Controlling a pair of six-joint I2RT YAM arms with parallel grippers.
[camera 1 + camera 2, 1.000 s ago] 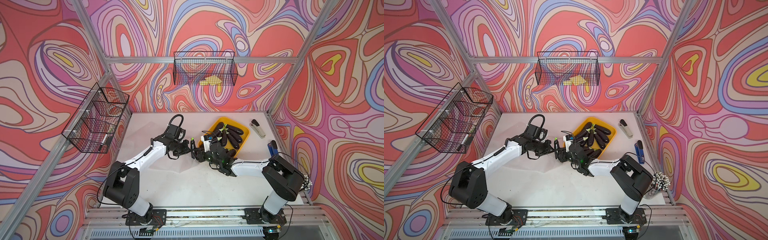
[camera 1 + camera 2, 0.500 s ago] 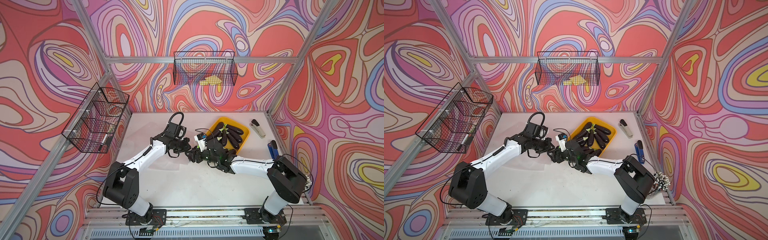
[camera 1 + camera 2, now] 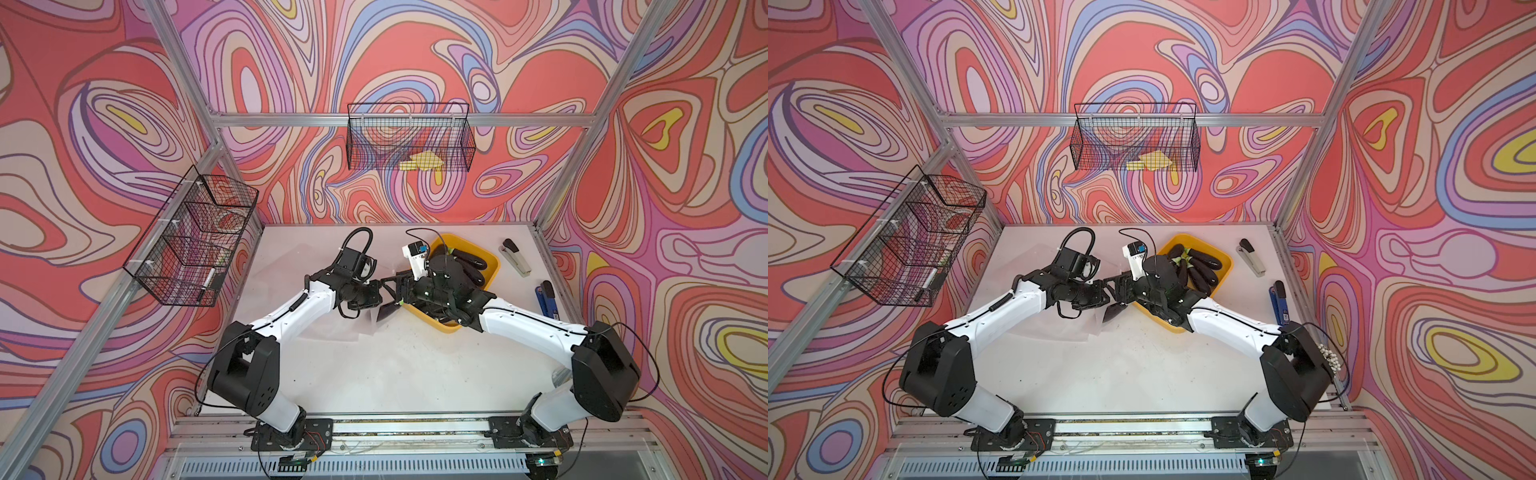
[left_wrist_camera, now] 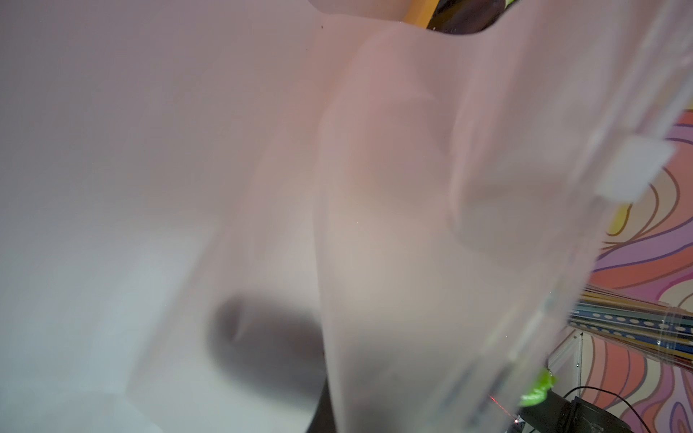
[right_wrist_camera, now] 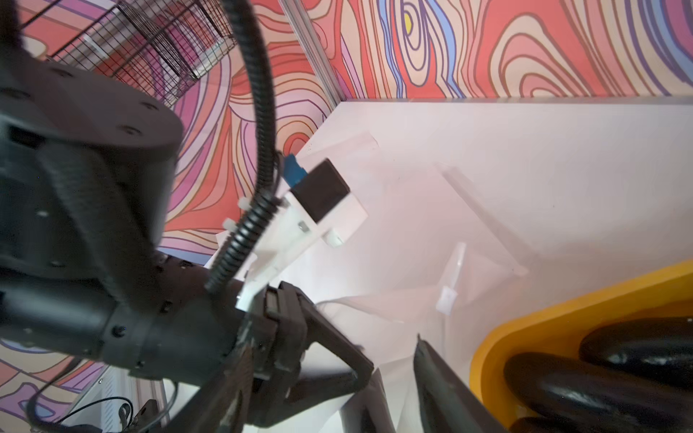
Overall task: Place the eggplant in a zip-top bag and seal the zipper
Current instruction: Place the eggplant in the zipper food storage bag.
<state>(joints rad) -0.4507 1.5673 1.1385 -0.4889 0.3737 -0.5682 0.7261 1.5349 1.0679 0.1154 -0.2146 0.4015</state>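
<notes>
The clear zip-top bag [image 3: 353, 332] [image 3: 1067, 328] lies at the table's middle, its mouth lifted. My left gripper [image 3: 383, 287] [image 5: 360, 371] is shut on the bag's edge. The bag's film [image 4: 375, 187] covers most of the left wrist view. My right gripper [image 3: 395, 286] [image 5: 397, 356] stands open right against the left one, with bag film between its fingers [image 5: 438, 386]. A dark eggplant [image 3: 388, 311] [image 3: 1112, 312] shows just below both grippers, seemingly inside the bag. It appears as a dark blur [image 4: 262, 345] through the film. The white zipper slider [image 5: 446, 301] sits near the tray.
A yellow tray [image 3: 494, 262] [image 3: 1225, 259] holding several eggplants [image 3: 469, 259] [image 5: 600, 390] stands under the right wrist. A stapler [image 3: 515, 257] and a blue-handled tool [image 3: 544, 297] lie at the right. Wire baskets [image 3: 195, 241] [image 3: 409, 137] hang on the walls.
My right gripper has opened and moved up. The left arm has shifted only slightly.
</notes>
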